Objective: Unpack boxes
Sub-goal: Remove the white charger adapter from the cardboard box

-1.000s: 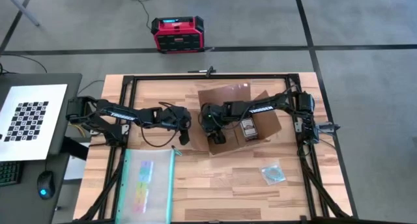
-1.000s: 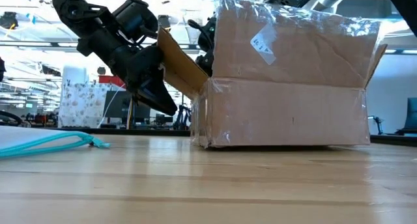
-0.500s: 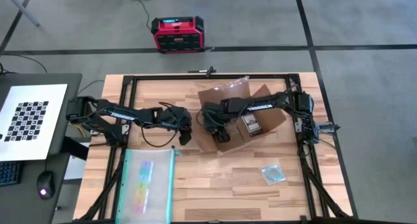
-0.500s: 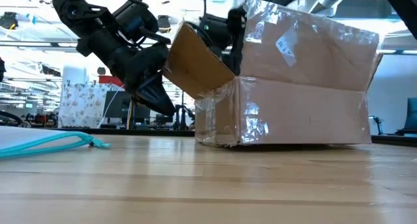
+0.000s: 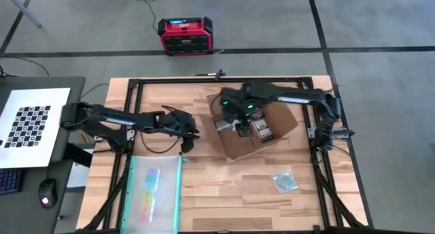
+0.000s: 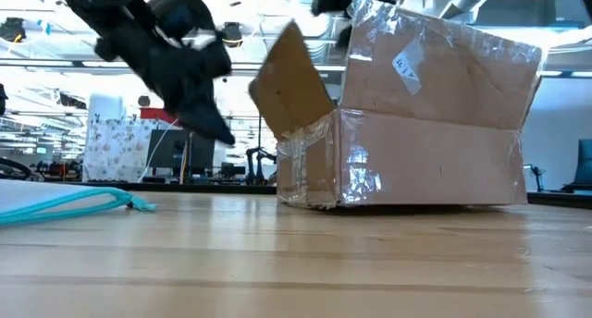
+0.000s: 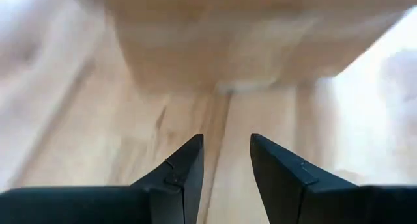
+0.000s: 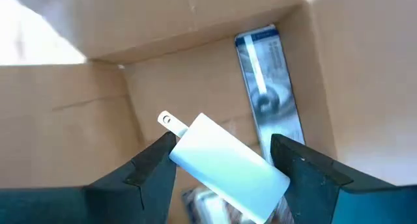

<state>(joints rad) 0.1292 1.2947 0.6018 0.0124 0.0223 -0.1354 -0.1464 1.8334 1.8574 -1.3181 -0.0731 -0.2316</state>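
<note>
The wooden counter (image 5: 224, 186) fills the middle of the high view. On it, right of centre, sits the box (image 5: 255, 128), flaps up, clear tape shining on its side in the low view. At the lower left of the counter lies a teal-edged pouch (image 5: 155, 193); a small clear packet (image 5: 285, 181) lies at the lower right. A red and black case (image 5: 181, 35) stands on the floor at the top. The right claw (image 8: 221, 160) hangs over the open box, clamped on a white charger (image 8: 228, 162); a blue packet (image 8: 267, 87) lies inside the box. The left claw (image 7: 226, 162) hovers just left of the box, fingers apart, empty.
</note>
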